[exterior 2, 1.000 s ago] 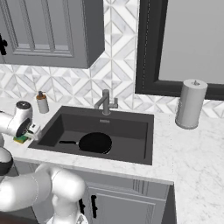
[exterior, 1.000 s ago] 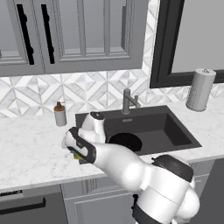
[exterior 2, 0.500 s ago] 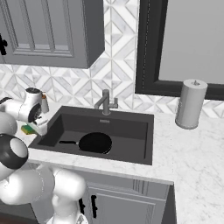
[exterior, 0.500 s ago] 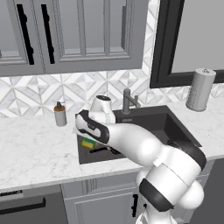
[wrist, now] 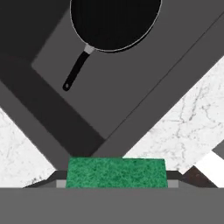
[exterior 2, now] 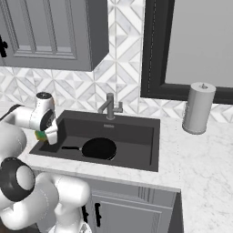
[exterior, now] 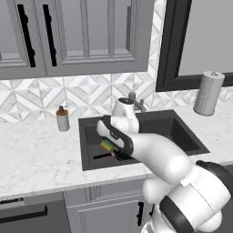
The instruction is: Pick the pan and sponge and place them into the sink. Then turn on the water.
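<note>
The black pan lies flat on the floor of the dark sink, handle pointing left. In the hand view the pan is at the top, above the sink floor. My gripper hangs over the sink's left end, shut on the green sponge with its yellow underside. From the right, the gripper holds the sponge just above the left rim. The sponge sits between the fingertips. No water runs from the faucet.
A soap bottle stands on the marble counter left of the sink. A paper towel roll stands on the counter at the right. Grey cabinets hang above the backsplash, and a dark-framed window sits behind the sink.
The arm has swung right with the sponge, from above the counter left of the sink to over the sink's left end. The pan has stayed put.
</note>
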You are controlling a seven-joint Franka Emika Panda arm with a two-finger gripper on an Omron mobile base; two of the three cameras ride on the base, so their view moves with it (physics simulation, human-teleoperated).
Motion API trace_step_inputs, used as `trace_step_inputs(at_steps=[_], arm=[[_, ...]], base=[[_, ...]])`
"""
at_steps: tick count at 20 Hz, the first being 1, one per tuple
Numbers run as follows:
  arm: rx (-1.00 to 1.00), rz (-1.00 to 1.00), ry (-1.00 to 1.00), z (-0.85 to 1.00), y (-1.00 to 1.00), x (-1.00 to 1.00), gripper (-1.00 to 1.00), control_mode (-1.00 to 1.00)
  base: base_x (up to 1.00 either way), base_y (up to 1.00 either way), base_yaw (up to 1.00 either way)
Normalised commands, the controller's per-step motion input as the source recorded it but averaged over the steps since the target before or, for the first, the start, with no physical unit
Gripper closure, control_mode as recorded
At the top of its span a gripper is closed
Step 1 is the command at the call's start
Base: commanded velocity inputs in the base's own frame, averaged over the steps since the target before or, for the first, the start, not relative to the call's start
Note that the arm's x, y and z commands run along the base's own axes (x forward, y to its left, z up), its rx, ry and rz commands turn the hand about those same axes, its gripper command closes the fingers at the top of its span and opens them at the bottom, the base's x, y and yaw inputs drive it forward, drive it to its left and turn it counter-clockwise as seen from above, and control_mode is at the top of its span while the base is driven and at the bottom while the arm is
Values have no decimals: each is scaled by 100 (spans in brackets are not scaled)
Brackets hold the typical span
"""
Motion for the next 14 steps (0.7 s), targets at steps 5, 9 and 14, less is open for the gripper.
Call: trace_step_inputs(at_steps=[5,9,14], arm=[[-10,-19,0,9,-26,5,100,-100],[-22,-15,1,0,-18,10,100,-100],[-15,-16,3,0,-23,34,100,-100]], base=[[0,0,0],[0,0,0],[0,0,0]])
